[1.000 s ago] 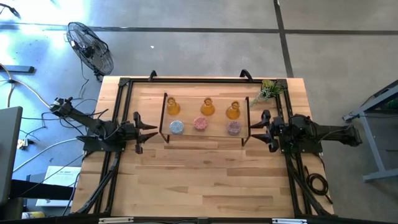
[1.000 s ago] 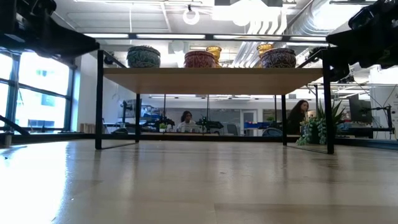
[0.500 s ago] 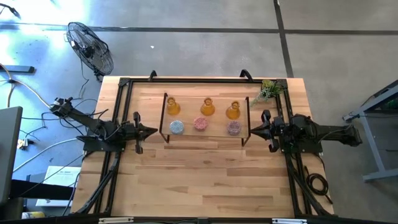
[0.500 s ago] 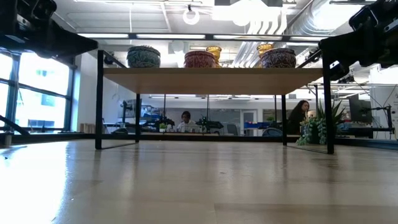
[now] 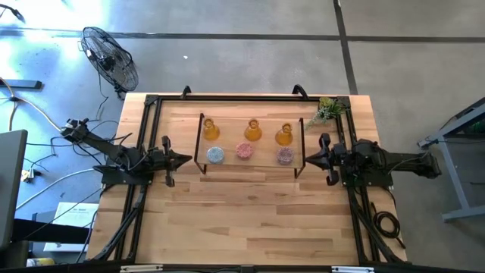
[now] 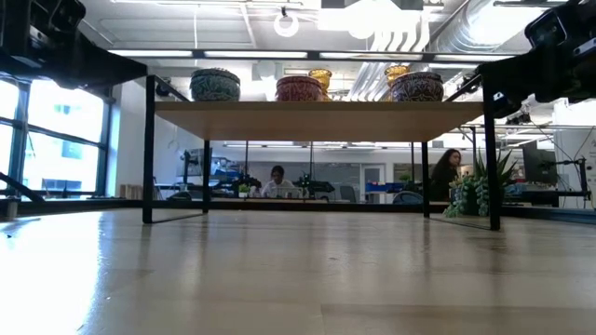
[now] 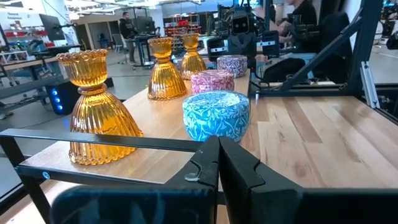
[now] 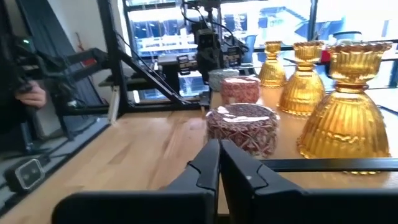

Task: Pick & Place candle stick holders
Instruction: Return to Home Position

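- Both grippers have drawn their fingers together since a second ago, when they stood spread. The arms themselves have barely shifted.
- At the left end of the low wooden shelf with a black metal frame (image 5: pixel 231 141) hangs the left gripper (image 5: pixel 189 159). Its fingers (image 7: pixel 207 167) are pressed together with nothing between them.
- Opposite, at the shelf's right end, the right gripper (image 5: pixel 306 159) points inward. Its fingers (image 8: pixel 210 163) are likewise closed and empty.
- Along the shelf's back row stand three amber ribbed glass candle stick holders, all upright: the left amber holder (image 5: pixel 211 130), the middle amber holder (image 5: pixel 252 131) and the right amber holder (image 5: pixel 284 136).
- Along the front row sit the blue patterned squat round holder (image 5: pixel 216 155), the pink squat round holder (image 5: pixel 244 150) and the purple squat round holder (image 5: pixel 285 155). Each is near an amber one but apart from it.
- Under the shelf is the pale wooden table (image 5: pixel 250 220), and the shelf stands toward its far edge.
- Near the table's far right corner lies a green plant sprig (image 5: pixel 327 110).
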`<act>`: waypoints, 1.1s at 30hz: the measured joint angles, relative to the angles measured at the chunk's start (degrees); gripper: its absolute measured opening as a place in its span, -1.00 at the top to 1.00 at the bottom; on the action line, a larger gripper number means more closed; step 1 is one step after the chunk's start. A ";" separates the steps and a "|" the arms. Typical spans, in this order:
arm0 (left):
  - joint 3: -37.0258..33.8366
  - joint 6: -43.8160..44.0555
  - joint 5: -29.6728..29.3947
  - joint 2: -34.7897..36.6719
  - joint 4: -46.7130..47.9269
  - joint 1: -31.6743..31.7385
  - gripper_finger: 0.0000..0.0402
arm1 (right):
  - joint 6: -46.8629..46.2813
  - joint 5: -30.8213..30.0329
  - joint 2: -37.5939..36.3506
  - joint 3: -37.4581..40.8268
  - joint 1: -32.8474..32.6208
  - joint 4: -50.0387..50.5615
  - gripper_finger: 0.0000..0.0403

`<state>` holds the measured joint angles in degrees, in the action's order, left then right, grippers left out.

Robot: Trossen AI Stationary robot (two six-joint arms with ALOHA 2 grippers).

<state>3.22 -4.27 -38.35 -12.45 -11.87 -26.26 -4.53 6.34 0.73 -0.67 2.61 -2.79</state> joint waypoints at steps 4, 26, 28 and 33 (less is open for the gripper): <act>0.00 0.00 0.00 -0.02 0.06 0.00 0.98 | 0.52 -1.40 0.01 -0.02 -0.01 0.36 0.93; 0.04 0.02 0.52 -0.04 0.04 0.00 0.98 | 0.52 -2.79 0.02 -0.02 0.00 0.42 0.90; 0.04 0.03 0.52 -0.04 0.04 0.00 0.98 | 0.52 -2.79 0.02 -0.02 -0.02 0.42 0.91; 0.04 0.04 0.55 -0.07 0.04 0.00 0.98 | 0.52 -2.79 0.02 -0.02 -0.02 0.42 0.91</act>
<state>3.27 -4.24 -37.80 -12.51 -11.84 -26.26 -4.01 3.55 0.75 -0.69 2.59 -2.37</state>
